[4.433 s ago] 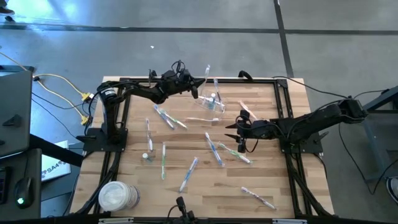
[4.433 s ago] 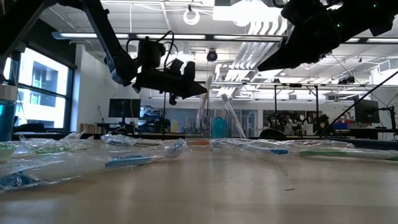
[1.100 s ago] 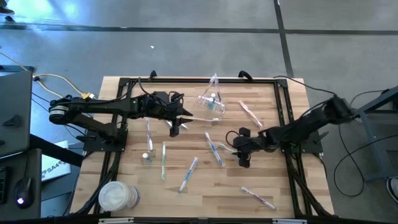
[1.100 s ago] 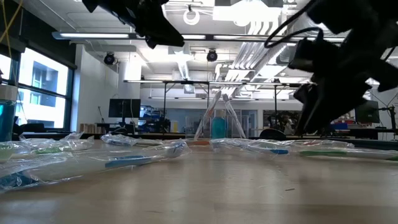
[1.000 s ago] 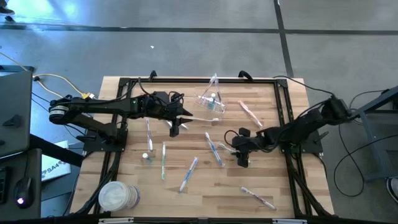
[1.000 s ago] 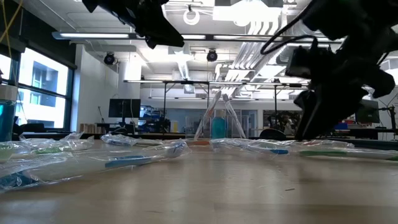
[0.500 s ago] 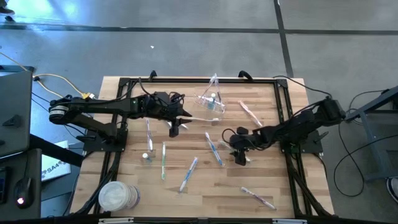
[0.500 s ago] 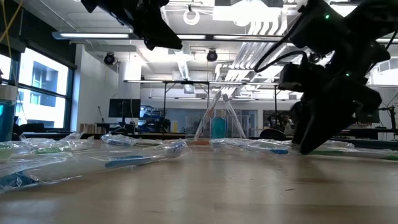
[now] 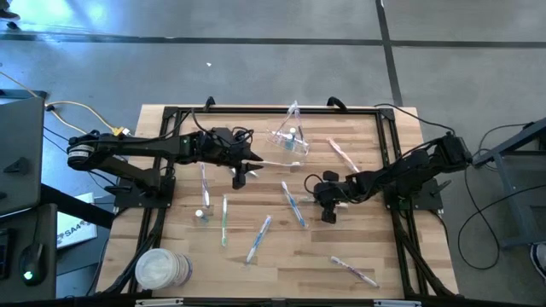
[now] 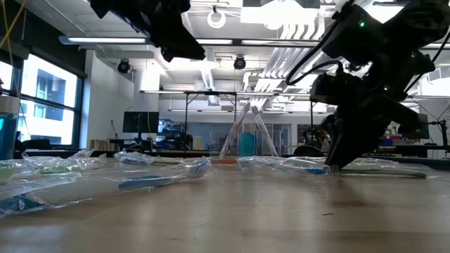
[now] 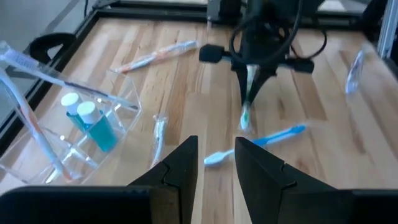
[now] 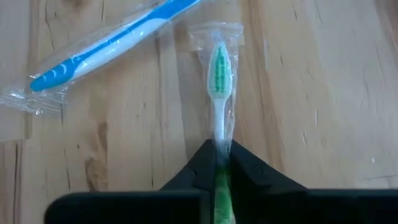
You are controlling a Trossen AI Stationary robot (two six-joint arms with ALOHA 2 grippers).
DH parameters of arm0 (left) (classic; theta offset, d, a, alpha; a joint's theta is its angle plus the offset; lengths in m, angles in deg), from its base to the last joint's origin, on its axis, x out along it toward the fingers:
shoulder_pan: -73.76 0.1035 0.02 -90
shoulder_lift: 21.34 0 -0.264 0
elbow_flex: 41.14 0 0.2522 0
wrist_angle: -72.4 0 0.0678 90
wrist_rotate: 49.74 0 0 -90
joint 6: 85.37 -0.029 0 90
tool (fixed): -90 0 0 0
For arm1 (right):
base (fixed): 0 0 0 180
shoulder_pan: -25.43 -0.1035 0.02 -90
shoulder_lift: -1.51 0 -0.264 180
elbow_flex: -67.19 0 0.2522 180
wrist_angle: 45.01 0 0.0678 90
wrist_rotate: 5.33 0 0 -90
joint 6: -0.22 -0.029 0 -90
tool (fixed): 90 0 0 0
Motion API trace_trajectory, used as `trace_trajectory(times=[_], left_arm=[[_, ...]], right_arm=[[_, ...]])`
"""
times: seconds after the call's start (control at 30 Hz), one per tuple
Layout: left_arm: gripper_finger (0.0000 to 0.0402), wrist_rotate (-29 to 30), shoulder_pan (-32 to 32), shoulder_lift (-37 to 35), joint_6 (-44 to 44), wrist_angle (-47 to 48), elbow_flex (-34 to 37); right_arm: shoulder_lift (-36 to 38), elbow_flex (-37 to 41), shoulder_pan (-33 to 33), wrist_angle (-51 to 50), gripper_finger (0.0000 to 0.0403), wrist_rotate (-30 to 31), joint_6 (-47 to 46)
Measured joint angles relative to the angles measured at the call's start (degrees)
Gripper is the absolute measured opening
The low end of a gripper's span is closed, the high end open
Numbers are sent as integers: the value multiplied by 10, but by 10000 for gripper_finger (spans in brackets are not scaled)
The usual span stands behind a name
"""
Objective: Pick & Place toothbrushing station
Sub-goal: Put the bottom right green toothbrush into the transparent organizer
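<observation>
Between right gripper (image 12: 219, 163) fingers | green toothbrush (image 12: 218, 87) pinched by handle | head pointing away

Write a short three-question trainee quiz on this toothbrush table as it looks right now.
1. True or false: the right gripper is shut on the green toothbrush.
2. What lies beside that brush on the table? A) a blue toothbrush B) a spoon C) a pen
3. Fill in: the white-capped bottles stand in the clear ____.

Key: 1 true; 2 A; 3 cup.
</observation>
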Motion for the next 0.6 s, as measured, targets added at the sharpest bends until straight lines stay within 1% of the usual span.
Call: trace_trajectory(times=[0.27,0.43,0.6], left_arm=[[107,-6,0,0,7,-8,0],[107,-6,0,0,7,-4,0],[107,-6,0,0,7,1,0]], right_arm=[[10,1,-3,-6,7,19,3],[50,2,-6,-31,2,60,1],[116,1,-12,-53,2,112,-1]])
